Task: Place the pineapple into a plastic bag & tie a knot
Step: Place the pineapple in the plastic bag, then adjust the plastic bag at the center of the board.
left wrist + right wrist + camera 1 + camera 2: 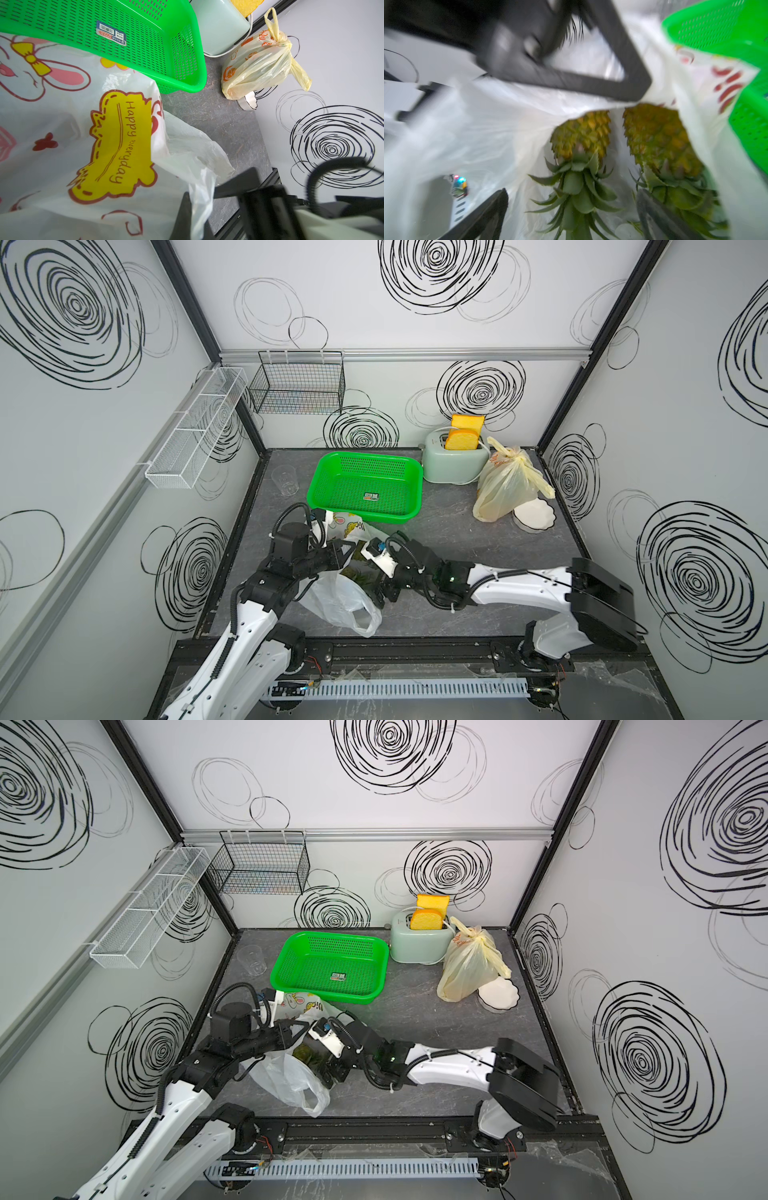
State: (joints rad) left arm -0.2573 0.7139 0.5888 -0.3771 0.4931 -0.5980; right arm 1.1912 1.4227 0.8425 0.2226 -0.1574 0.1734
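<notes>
A white plastic bag (343, 599) (286, 1079) printed with cartoons (62, 124) lies at the front left of the table, its mouth held up. My left gripper (345, 555) (197, 207) is shut on the bag's upper edge. Inside the bag lie two pineapples: one pineapple (581, 133) with its leaves towards the mouth and a second pineapple (660, 141) beside it. Only green leaves (361, 572) show in both top views. My right gripper (573, 201) (376, 591) is open at the bag's mouth, its fingers apart on either side of the first pineapple's crown.
A green basket (328, 472) stands right behind the bag. Farther back right are a mint toaster (455, 466) with bread, a knotted yellow bag (507, 485) and a white dish (534, 516). A clear cup (284, 481) stands at the back left.
</notes>
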